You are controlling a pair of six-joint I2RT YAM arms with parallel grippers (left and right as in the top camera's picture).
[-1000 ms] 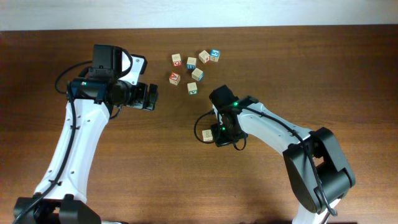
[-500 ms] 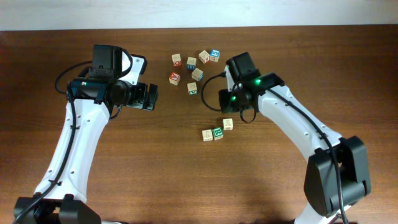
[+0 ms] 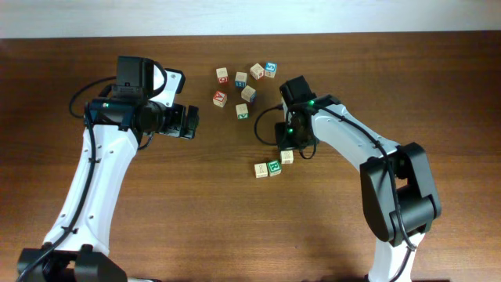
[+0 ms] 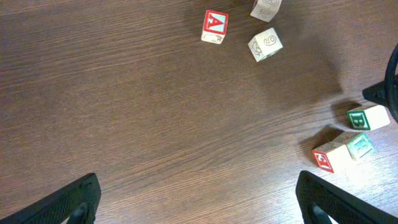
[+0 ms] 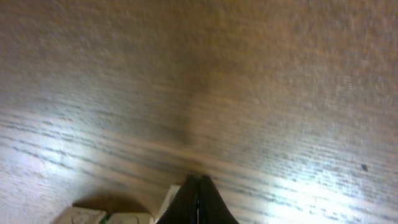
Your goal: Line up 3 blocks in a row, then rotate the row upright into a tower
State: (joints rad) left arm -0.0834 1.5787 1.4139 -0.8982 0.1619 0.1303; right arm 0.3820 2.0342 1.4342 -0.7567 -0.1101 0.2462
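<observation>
Three pale blocks lie in a short bent row on the brown table: a red-marked one [image 3: 261,169], a green-faced one [image 3: 274,167] and a second pale one [image 3: 287,157]. My right gripper [image 3: 287,146] is shut and empty, its tips down at the table just behind the rightmost block. In the right wrist view the shut tips [image 5: 198,186] stand beside that block [image 5: 173,200]. The left wrist view shows the row at its right edge, around the block with a green R side face [image 4: 359,146]. My left gripper [image 3: 190,123] hangs wide open and empty to the left [image 4: 199,205].
Several other alphabet cubes are scattered at the back centre, among them a red-marked cube [image 3: 220,98] and a green-marked one [image 3: 242,110]. The red A cube [image 4: 215,27] also shows in the left wrist view. The table's far edge [image 3: 250,36] runs along the top.
My right gripper has lifted off the row, uncovering the green and rightmost blocks, swung back, then come down just behind the rightmost block. The left arm has not moved.
</observation>
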